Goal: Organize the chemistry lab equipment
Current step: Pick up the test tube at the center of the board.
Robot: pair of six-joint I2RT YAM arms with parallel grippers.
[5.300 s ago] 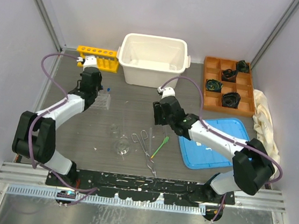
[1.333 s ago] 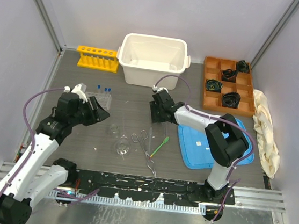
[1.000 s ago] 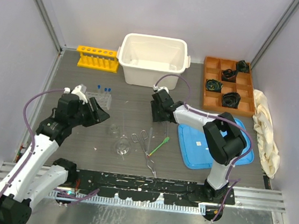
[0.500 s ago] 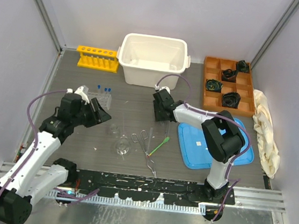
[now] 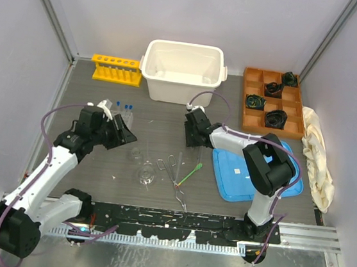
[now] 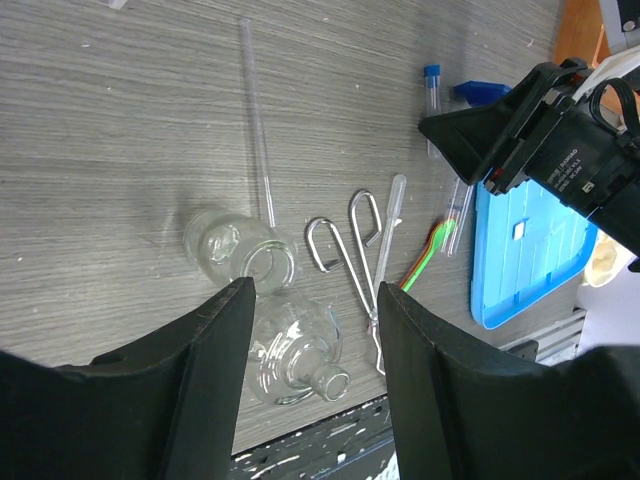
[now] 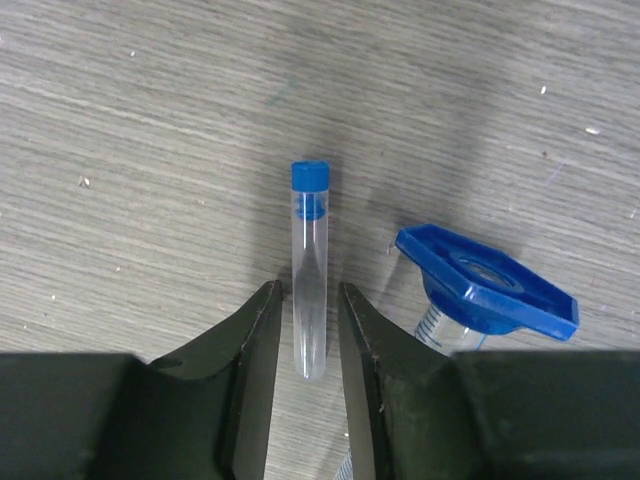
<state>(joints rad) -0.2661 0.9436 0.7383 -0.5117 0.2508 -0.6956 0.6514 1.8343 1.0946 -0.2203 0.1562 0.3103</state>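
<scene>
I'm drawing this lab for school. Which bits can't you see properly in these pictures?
- Right wrist view: the blue-based cylinder shows its base, but the right claw covers most of its tube.
- Top view: the clear plastic rack is mostly hidden under the left claw.
- Top view: the black objects in the orange tray are too small to name.

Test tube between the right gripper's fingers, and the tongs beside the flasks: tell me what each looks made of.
Test tube: clear and glossy, with the grain of the table showing through it. It could be glass or clear plastic; the look cannot settle which. Its blue cap looks like matte plastic. Tongs: thin bent wire, silvery with bright glints, so likely bare metal.
</scene>
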